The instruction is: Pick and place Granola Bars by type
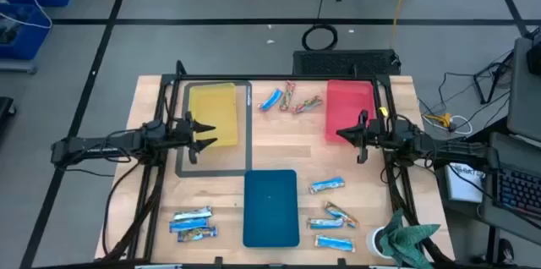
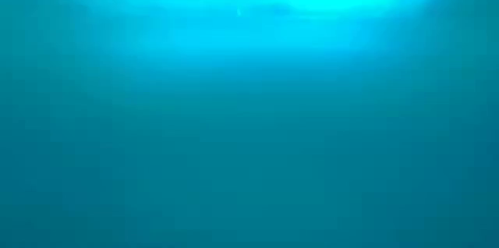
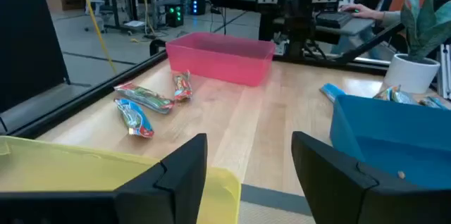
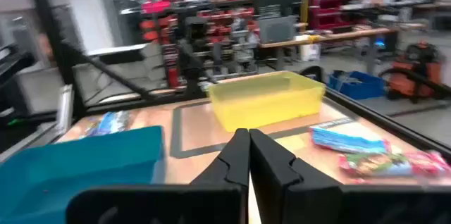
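Note:
Wrapped granola bars lie flat on the wooden table in three groups. One group sits at the far middle between the trays: a blue-and-white bar (image 1: pixel 270 100) and multicoloured bars (image 1: pixel 293 98) (image 3: pixel 144 100). Several lie near right (image 1: pixel 327 185) (image 1: pixel 341 215) (image 1: pixel 334 242), and two blue-and-white ones lie near left (image 1: pixel 193 223). My left gripper (image 1: pixel 199 134) (image 3: pixel 250 159) is open above the yellow tray's (image 1: pixel 211 108) near side. My right gripper (image 1: pixel 347 134) (image 4: pixel 248 148) is shut at the red tray's (image 1: pixel 349 104) near edge. Neither touches a bar.
A blue tray (image 1: pixel 270 207) stands at the near middle, and its wall fills the low view (image 2: pixel 249 123). A green plant in a white pot (image 1: pixel 404 239) stands at the near right corner. A grey frame outline (image 1: pixel 247 125) is marked on the table around the yellow tray. Bare wood lies mid-table.

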